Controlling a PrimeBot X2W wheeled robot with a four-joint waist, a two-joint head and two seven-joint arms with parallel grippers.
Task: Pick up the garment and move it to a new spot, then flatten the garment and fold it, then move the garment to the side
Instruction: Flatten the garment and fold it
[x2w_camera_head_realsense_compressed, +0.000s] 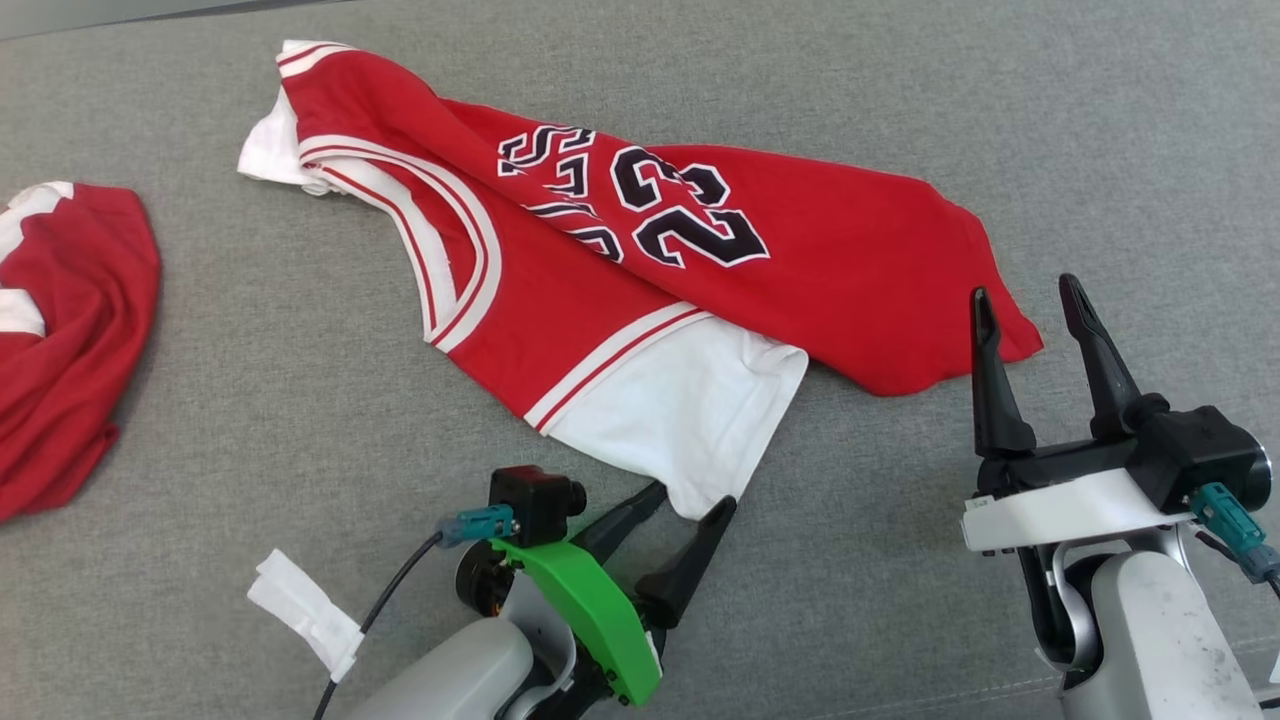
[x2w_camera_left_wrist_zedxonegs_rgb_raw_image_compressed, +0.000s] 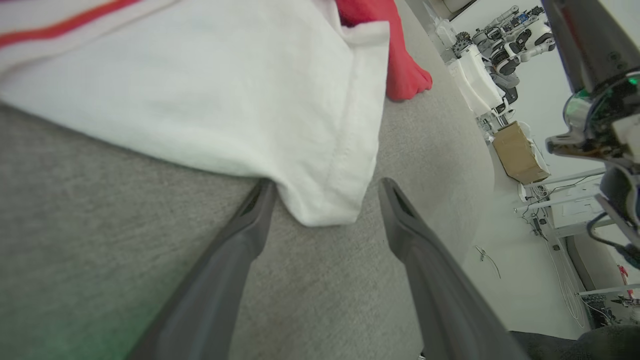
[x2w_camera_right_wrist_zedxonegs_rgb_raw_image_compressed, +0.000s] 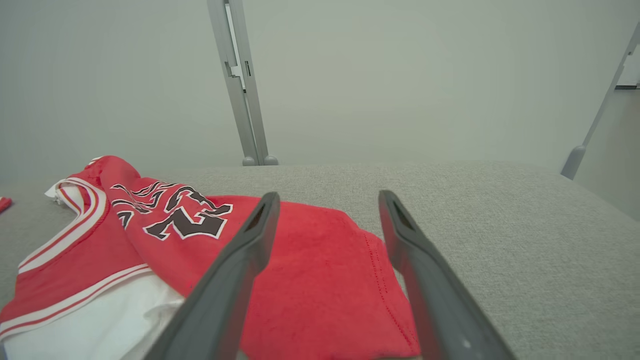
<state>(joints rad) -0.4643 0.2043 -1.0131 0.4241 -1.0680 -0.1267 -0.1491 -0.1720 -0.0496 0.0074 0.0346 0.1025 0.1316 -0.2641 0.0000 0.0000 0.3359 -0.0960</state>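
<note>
Garment first: your red jersey with white trim and dark numbers lies crumpled and slanted across the grey padded surface. Its collar end is at the far left and its red hem runs off to the right. A white panel spills toward the robot from its near edge.

Your left gripper sits at the lowest corner of that white panel with its two fingers spread apart. In the left wrist view, the corner's tip pokes into the gap between the fingertips. One finger's tip is right at the cloth's edge and the other is just beside it over bare grey. The cloth is not clamped.

Your right gripper is spread wide too and holds nothing. It is at the right-hand corner of the red hem, with one finger crossing over red cloth and the other over grey just beyond it. You cannot tell whether those tips touch the fabric.

A second red garment lies well apart at the far left.
</note>
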